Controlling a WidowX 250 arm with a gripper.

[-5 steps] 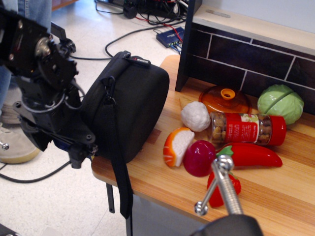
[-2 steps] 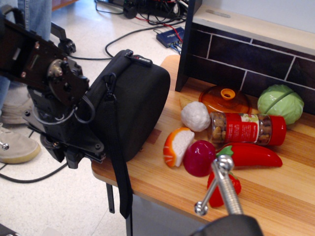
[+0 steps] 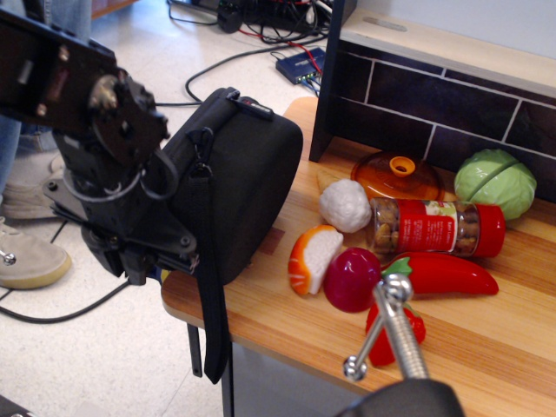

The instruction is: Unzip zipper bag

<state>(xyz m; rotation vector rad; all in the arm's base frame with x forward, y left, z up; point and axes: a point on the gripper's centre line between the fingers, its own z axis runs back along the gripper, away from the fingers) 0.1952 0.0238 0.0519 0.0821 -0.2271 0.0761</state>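
The zipper bag point(image 3: 248, 187) is a large black padded case standing on its edge at the left end of the wooden table point(image 3: 486, 339). Its long black strap point(image 3: 213, 321) hangs down past the table's edge. A zipper pull point(image 3: 201, 148) shows on its left side near the top. My gripper point(image 3: 161, 256) is pressed against the bag's lower left side, beyond the table's edge. Its fingertips are hidden by the arm's black body and the bag, so I cannot tell whether they hold anything.
Toy foods lie right of the bag: a white ball point(image 3: 345, 205), an orange slice point(image 3: 313, 258), a red ball point(image 3: 352, 279), a red pepper point(image 3: 443, 275), a jar point(image 3: 434, 228), a cabbage point(image 3: 495, 181), an orange lid point(image 3: 398, 176). A metal clamp point(image 3: 391, 334) stands in front. Cables and a shoe point(image 3: 26, 256) are on the floor.
The arm has moved right and up against the bag's left side. The bag has shifted slightly to the right and its strap now hangs a little more to the left.
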